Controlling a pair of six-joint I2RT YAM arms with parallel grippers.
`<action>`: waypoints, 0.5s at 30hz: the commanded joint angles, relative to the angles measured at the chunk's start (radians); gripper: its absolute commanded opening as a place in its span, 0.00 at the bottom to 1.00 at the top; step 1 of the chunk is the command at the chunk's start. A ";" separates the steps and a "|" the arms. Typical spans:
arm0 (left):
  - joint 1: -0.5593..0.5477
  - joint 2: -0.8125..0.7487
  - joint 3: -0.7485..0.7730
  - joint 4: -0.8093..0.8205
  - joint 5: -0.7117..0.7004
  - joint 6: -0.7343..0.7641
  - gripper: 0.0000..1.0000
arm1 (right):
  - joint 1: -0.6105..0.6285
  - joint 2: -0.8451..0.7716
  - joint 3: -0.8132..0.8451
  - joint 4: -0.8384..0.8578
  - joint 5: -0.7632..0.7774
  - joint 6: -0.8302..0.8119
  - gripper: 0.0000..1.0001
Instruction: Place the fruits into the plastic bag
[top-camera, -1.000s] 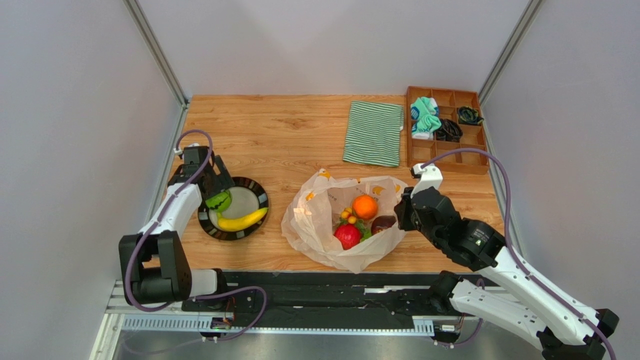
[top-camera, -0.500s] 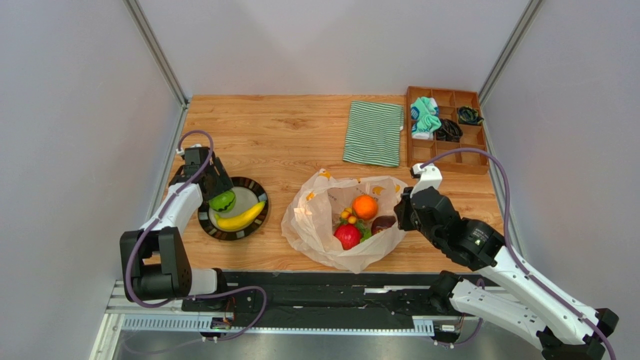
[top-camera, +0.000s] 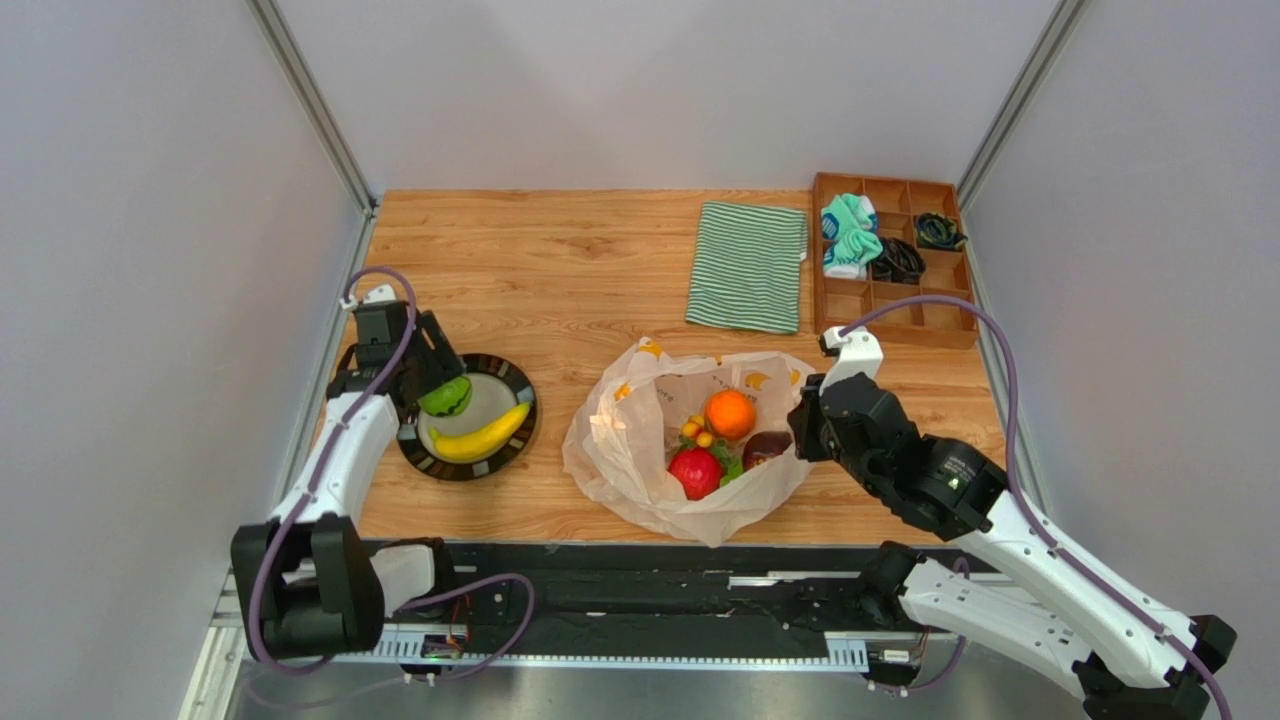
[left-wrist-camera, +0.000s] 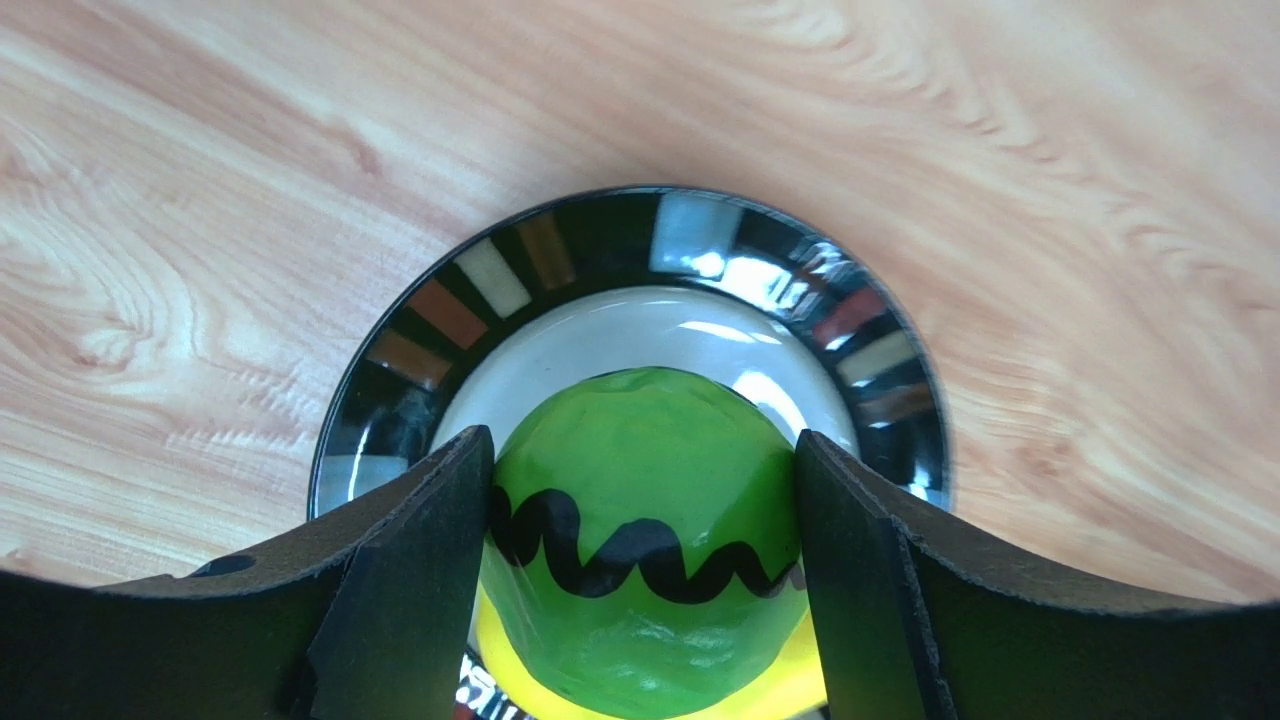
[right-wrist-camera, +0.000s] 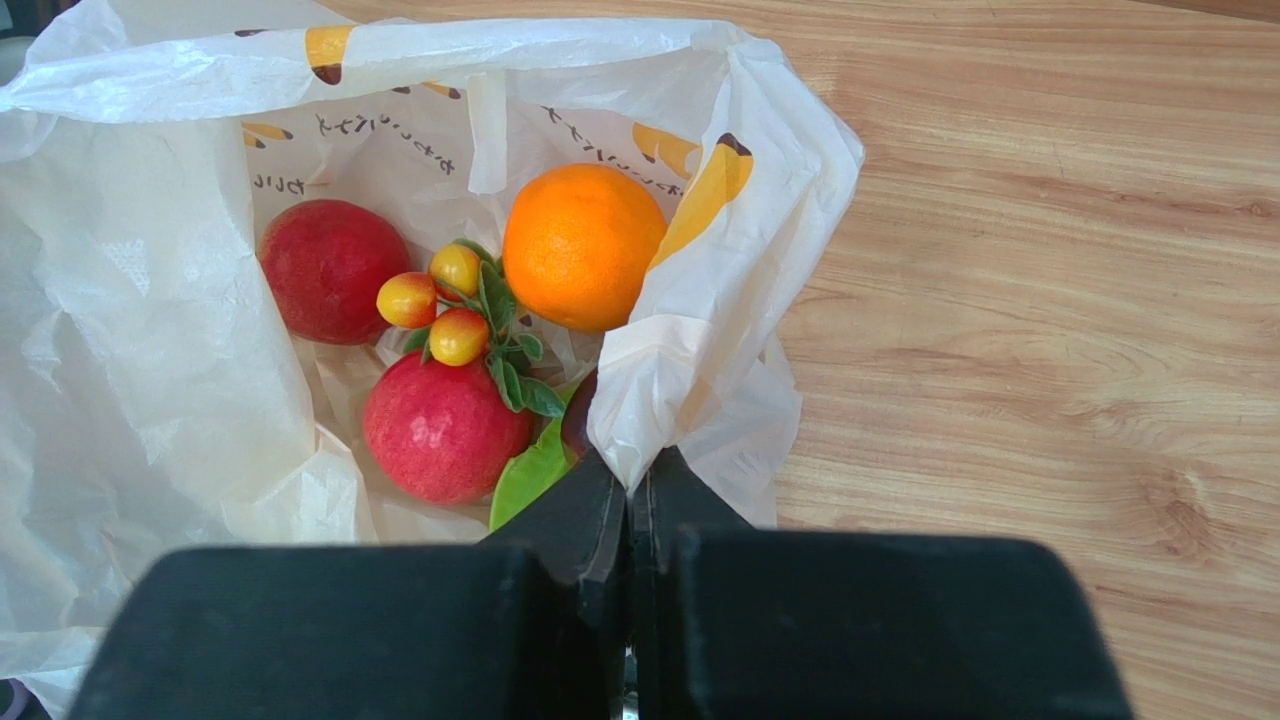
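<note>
Robot lab booth: grey panel walls (top-camera: 143, 225), wooden table (top-camera: 526, 263).

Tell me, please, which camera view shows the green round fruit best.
The left wrist view: the green round fruit sits large in the left gripper. The top external view shows it small; the right wrist view misses it.

Mouth of plastic bag (top-camera: 609, 435) open upward, right rim pinched by right gripper (right-wrist-camera: 628, 495); orange (top-camera: 730, 413), red fruit (top-camera: 694, 471) occupy interior. Bare table (top-camera: 549, 300) strip between plate (top-camera: 525, 393) and bag: passable. On plate, banana (top-camera: 484, 441) crowds green round fruit (left-wrist-camera: 639, 443) held in left gripper (left-wrist-camera: 643, 518). Beyond bag: striped cloth (top-camera: 747, 267), wooden tray (top-camera: 924, 312).
</note>
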 joint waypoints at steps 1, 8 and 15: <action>0.005 -0.173 -0.031 0.044 0.041 -0.014 0.55 | 0.003 -0.005 0.012 0.037 0.006 -0.008 0.02; -0.008 -0.394 -0.035 0.012 0.209 -0.046 0.49 | 0.003 -0.002 0.013 0.040 0.009 -0.007 0.02; -0.195 -0.572 0.035 -0.030 0.180 -0.121 0.48 | 0.005 -0.002 0.013 0.052 0.005 0.002 0.02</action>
